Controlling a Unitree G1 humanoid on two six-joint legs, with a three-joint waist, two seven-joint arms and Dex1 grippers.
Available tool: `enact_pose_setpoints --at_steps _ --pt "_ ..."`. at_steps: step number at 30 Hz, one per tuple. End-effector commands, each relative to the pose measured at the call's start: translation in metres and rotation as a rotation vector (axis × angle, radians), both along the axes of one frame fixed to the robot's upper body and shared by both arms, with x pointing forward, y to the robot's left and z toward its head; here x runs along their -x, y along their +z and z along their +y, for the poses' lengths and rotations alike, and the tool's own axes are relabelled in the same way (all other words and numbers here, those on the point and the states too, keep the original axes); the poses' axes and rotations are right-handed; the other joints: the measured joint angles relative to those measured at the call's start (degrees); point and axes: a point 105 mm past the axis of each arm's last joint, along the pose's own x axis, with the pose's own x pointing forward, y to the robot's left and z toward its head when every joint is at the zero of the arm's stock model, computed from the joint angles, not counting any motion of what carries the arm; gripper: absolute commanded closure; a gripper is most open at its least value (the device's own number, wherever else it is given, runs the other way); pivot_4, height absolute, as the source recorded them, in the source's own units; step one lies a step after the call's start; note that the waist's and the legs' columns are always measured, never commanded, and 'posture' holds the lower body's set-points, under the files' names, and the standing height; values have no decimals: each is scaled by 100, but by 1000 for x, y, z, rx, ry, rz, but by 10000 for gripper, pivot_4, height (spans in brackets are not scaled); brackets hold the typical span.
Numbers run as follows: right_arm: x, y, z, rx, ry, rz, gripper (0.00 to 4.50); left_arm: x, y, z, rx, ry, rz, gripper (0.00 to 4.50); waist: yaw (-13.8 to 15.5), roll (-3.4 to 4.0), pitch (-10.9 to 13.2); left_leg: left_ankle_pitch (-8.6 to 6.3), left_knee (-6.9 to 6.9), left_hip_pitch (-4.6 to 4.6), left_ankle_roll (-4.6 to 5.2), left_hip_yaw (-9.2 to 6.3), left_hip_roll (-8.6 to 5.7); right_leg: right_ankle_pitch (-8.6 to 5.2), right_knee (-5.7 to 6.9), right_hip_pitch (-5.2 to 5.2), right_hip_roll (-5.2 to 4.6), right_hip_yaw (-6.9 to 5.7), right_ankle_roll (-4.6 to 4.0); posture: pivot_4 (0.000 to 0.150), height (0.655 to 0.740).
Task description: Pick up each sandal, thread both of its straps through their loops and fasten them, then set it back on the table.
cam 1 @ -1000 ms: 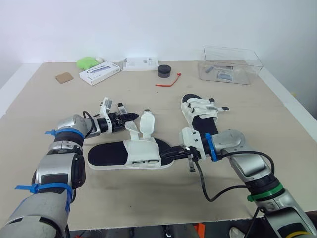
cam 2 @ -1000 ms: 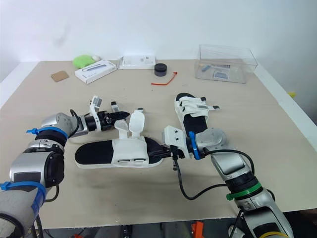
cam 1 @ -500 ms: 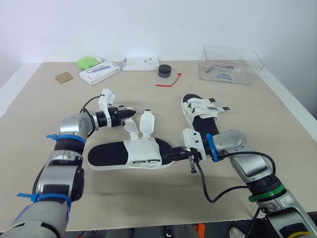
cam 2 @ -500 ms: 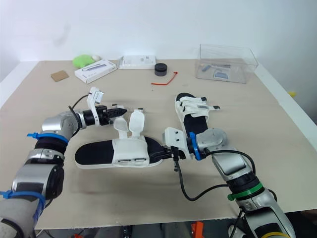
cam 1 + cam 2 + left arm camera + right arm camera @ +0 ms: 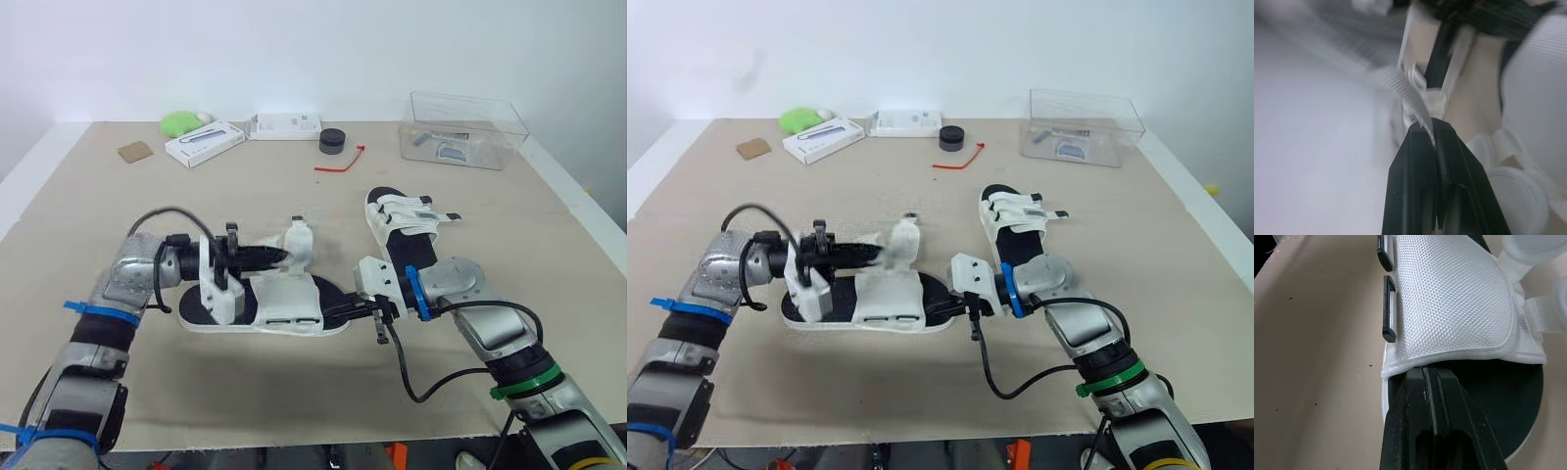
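The near sandal [image 5: 265, 304] lies flat on the table [image 5: 118, 215] just below the middle of the frame, black sole up, with a white upper across it. The left gripper [image 5: 283, 258] reaches in from the left above the sole. Its two black fingers [image 5: 1415, 161] are pressed together, pinching a ribbed white strap [image 5: 1400, 88] that stands up from the upper at the frame's centre. In the left wrist view the strap runs out from between the fingertips, close to a white loop [image 5: 1432, 98] on the sandal.

The right gripper [image 5: 331, 314] comes in from the lower right and lies low along the sandal's right end. Its fingers [image 5: 1410, 396] are closed tight with only a thin seam between them, resting where the hem of the white upper [image 5: 1449, 298] meets the black sole.

The far sandal [image 5: 402, 233] rests on the table right of centre, apart from the first, with its white straps lying across it.

Along the top edge of the table sit a clear plastic box [image 5: 462, 129] at the upper right, a small black round object [image 5: 333, 141], a red tie [image 5: 339, 163], two white boxes [image 5: 204, 143] and a green lump [image 5: 178, 122] at the upper left.
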Motion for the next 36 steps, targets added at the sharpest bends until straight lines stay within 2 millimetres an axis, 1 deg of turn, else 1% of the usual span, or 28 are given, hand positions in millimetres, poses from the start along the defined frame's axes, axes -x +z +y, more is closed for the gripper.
enact_pose_setpoints --at_steps 1,5,8,11,13,14,15,16,17,21,23,26,27,28,29,30,31,33,35,36 --pt "0 8 4 -11 31 -30 45000 1 11 2 23 -51 -115 44707 0 0 0 0 0 -1 0 9 0 4 -3 0 -1 1 0 1500 7400" --pt "0 7 5 -9 36 -30 45000 -9 16 4 50 -12 -100 44707 -4 0 0 -1 0 -5 1 17 2 16 -13 -1 -1 1 -3 1500 7400" --pt "0 7 5 -9 38 -30 45000 -10 14 7 58 4 -69 44707 -10 0 0 -3 -1 -6 5 19 4 17 -15 -2 -2 1 -2 1500 7400" --pt "-1 7 5 -8 39 -28 45000 -5 13 10 77 -3 -36 36419 -15 0 0 -4 -2 -6 6 20 9 16 -15 -4 0 0 -1 1500 7400" --pt "-1 7 5 -11 39 -26 45000 -6 11 13 76 25 12 26777 -13 0 0 -4 -3 -5 6 19 15 16 -15 -5 2 -1 -1 1500 7400" --pt "-2 8 6 -14 38 -27 45000 -7 10 15 73 43 38 21278 -13 0 0 -4 -2 -5 6 20 15 16 -14 -5 1 -2 -1 1500 7400" --pt "-4 9 7 -21 31 -26 45000 -8 9 17 73 68 70 18584 -15 0 0 -4 -2 -5 6 20 15 16 -14 -5 1 -2 -1 1500 7400" --pt "-5 10 8 -26 26 -25 45000 -8 8 18 73 83 94 13555 -18 0 0 -4 -2 -5 6 21 16 15 -15 -5 1 -3 0 1500 7400" --pt "-7 11 8 -32 19 -22 45000 -9 7 20 66 99 117 10081 -18 0 0 -4 -1 -2 6 21 22 15 -14 -8 1 -2 1 1500 7400" --pt "-15 15 9 -52 -19 -10 45000 -13 9 40 84 235 265 10081 -33 1 0 -4 -1 -2 6 30 27 14 -15 -8 6 -7 2 1500 7400" --pt "-16 12 8 -37 -19 -13 45000 -24 14 55 146 350 383 10081 -53 0 0 -4 -3 1 6 32 39 10 -11 -13 14 -9 -8 1500 7400" --pt "-17 9 7 -24 -21 -14 45000 -38 22 77 263 507 627 10081 -53 1 0 -4 -3 1 6 32 45 4 -6 -13 24 -14 -15 1500 7400" --pt "-17 9 8 -23 -21 -14 45000 -40 19 86 301 568 798 10081 -54 1 1 -4 -2 1 6 29 46 3 -5 -13 29 -14 -15 1500 7400" --pt "-17 8 8 -21 -20 -15 45000 -36 16 89 317 589 947 10081 -56 1 1 -4 -2 1 6 28 48 1 -3 -13 31 -14 -17 1500 7400" --pt "-17 8 8 -18 -17 -18 45000 -31 15 90 330 592 1053 10081 -72 1 1 -4 -2 1 6 27 52 -1 -2 -14 36 -13 -19 1500 7400" --pt "-18 7 9 -17 -15 -22 45000 -23 10 91 333 604 1232 10081 -73 1 1 -6 -4 0 4 26 58 -5 -2 -16 42 -12 -22 1500 7400" --pt "-18 7 9 -18 -14 -23 45000 -13 8 89 315 592 1338 10081 -84 -1 2 -6 -4 1 4 27 59 -6 -2 -17 43 -12 -23 1500 7400" --pt "-19 7 10 -21 -13 -26 45000 3 2 83 283 586 1482 10081 -100 1 3 -12 -7 0 -3 19 68 -19 1 -19 58 -9 -28 1500 7400" --pt "-19 6 11 -21 -8 -32 45000 24 -3 72 238 548 1623 10081 -122 1 3 -14 -10 0 -6 11 73 -27 6 -20 69 -8 -31 1500 7400" --pt "-19 6 12 -20 -6 -35 45000 34 -3 66 226 519 1694 10081 -123 1 3 -17 -10 1 -10 9 75 -30 8 -19 72 -8 -34 1500 7400"
